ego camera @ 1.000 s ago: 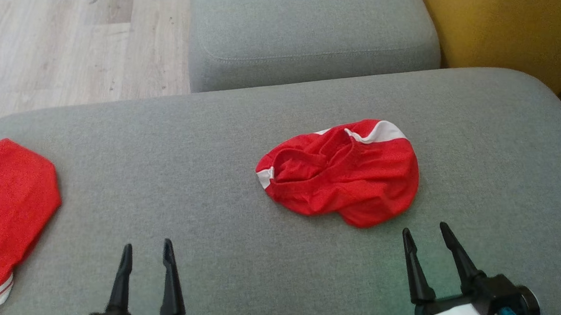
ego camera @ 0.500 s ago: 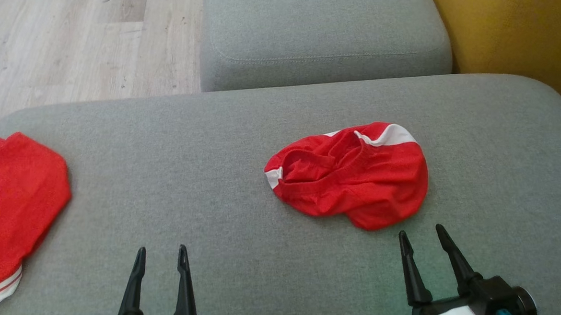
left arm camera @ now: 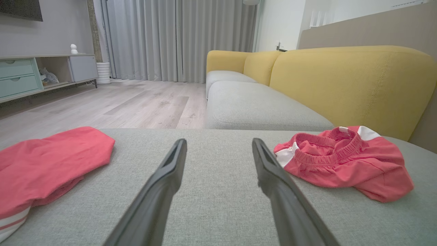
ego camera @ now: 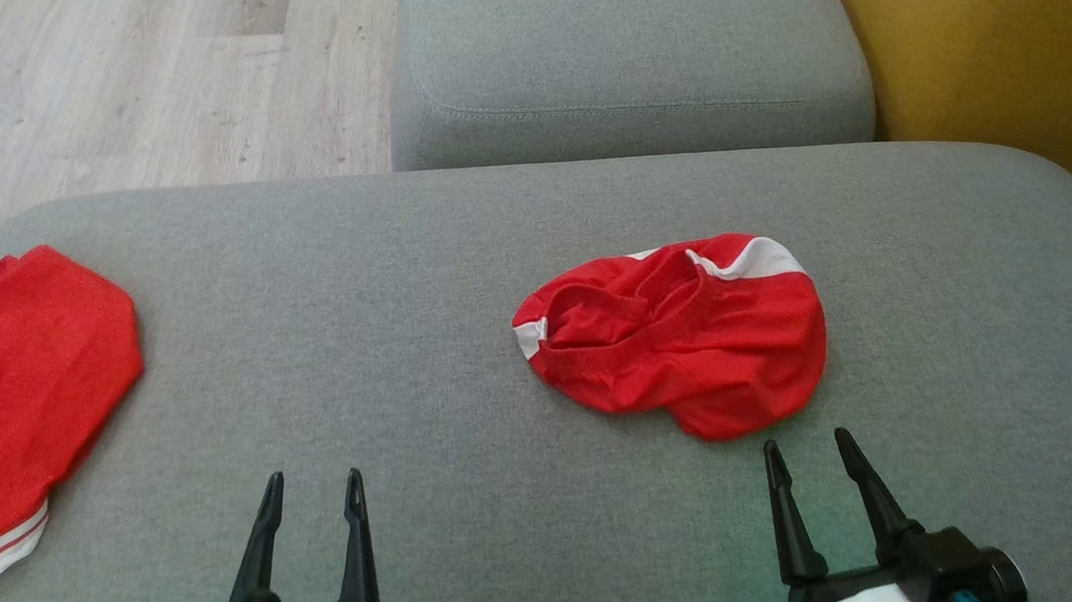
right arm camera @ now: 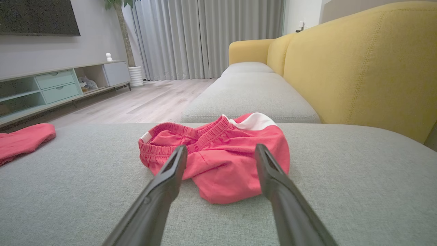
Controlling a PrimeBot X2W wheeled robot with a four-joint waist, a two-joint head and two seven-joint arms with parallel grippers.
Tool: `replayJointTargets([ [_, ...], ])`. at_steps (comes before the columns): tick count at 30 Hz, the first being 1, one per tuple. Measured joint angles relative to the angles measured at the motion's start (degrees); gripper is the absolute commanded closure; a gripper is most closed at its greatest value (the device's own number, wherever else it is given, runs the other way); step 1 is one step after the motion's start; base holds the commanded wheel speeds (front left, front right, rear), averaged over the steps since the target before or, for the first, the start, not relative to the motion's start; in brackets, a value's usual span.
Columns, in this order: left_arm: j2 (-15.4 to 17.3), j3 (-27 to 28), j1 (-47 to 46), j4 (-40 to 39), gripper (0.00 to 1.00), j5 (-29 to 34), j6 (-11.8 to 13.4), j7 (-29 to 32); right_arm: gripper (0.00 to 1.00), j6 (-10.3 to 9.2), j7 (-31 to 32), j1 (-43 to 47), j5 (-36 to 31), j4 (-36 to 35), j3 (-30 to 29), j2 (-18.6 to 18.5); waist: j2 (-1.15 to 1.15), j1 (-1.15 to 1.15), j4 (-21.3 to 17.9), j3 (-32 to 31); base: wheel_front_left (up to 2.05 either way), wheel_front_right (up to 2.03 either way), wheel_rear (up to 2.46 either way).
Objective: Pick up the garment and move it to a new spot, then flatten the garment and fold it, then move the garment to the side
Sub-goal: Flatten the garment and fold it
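The garment (ego camera: 681,336) is a crumpled pair of red shorts with white side stripes and an elastic waistband, lying on the grey sofa cushion (ego camera: 409,267), right of centre. My right gripper (ego camera: 807,439) stands open just short of the garment's near edge. In the right wrist view the garment (right arm camera: 222,153) lies straight ahead, beyond the right gripper (right arm camera: 221,146). My left gripper (ego camera: 315,475) is open over bare cushion, well to the garment's left. In the left wrist view the left gripper (left arm camera: 219,140) has the garment (left arm camera: 344,164) off to its right.
A second red garment (ego camera: 27,375) with white stripes lies flat at the cushion's left edge. Another grey seat cushion (ego camera: 631,58) sits beyond, and the yellow backrest (ego camera: 998,68) rises at the right. Wooden floor (ego camera: 144,69) lies past the far left edge.
The whole picture has slid a little to the right, so the camera has moved. The garment lies as it did and both grippers stay open.
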Motion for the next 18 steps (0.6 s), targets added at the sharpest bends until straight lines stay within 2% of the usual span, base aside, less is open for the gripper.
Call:
replayJointTargets([
  [12, 0.0, -0.26, -0.19, 0.79, 0.0, 0.79, 0.3, 0.0, 0.0, 0.0, 0.0, -0.12, 0.08, 0.04, 0.16, -0.19, 0.0, 0.0, 0.11, 0.56, 0.0, 0.0, 0.0],
  [18, 0.01, -0.29, -3.61, 4.67, 0.0, -2.64, -4.94, 0.0, 0.0, 0.0, 0.01, -1.83, 0.6, -0.89, 3.78, -2.01, 0.0, 0.0, -1.61, 2.77, 0.0, 0.0, 0.0],
])
